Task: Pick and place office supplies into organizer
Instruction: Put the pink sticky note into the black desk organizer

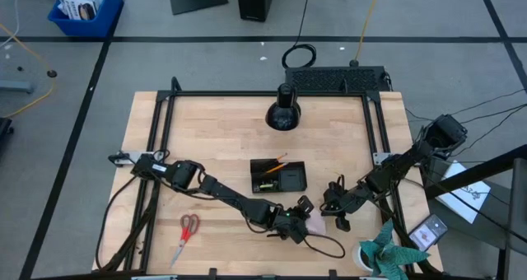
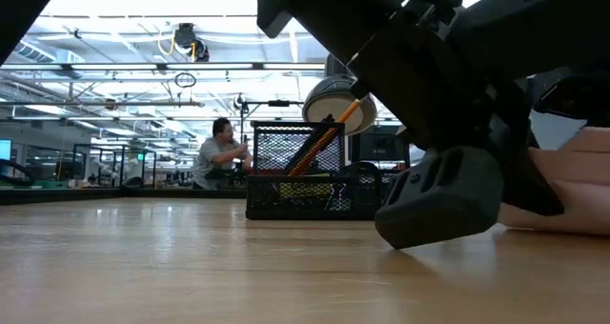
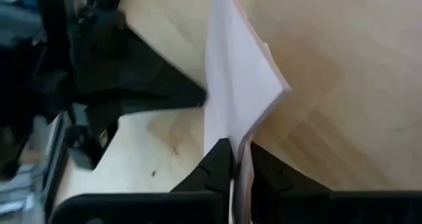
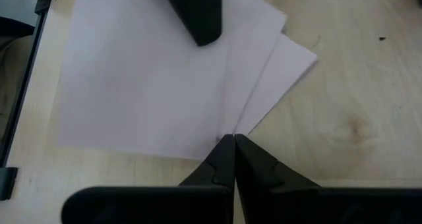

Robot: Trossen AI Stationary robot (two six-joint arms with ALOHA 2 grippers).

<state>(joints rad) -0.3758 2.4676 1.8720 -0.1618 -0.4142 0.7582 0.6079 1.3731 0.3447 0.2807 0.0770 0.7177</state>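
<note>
Near the table's front edge, the left claw (image 1: 301, 227) pinches the pink sticky-note pad (image 1: 315, 223), the right claw shut at its corner, organizer (image 1: 277, 177) behind.

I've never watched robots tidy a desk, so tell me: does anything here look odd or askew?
Yes: the pink sticky-note pad has fanned apart, its sheets splayed out of line on the table near the front edge. The left gripper pinches its edge; the right gripper touches its corner.

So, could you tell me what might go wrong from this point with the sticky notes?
The left gripper pinches only the edge of the pink sticky-note pad, whose sheets fan apart, so it may lift just a few sheets. The right gripper, shut at the pad's corner, sits very near the left one, so the two arms could bump. The organizer already holds pencils, which could block the pad.
</note>
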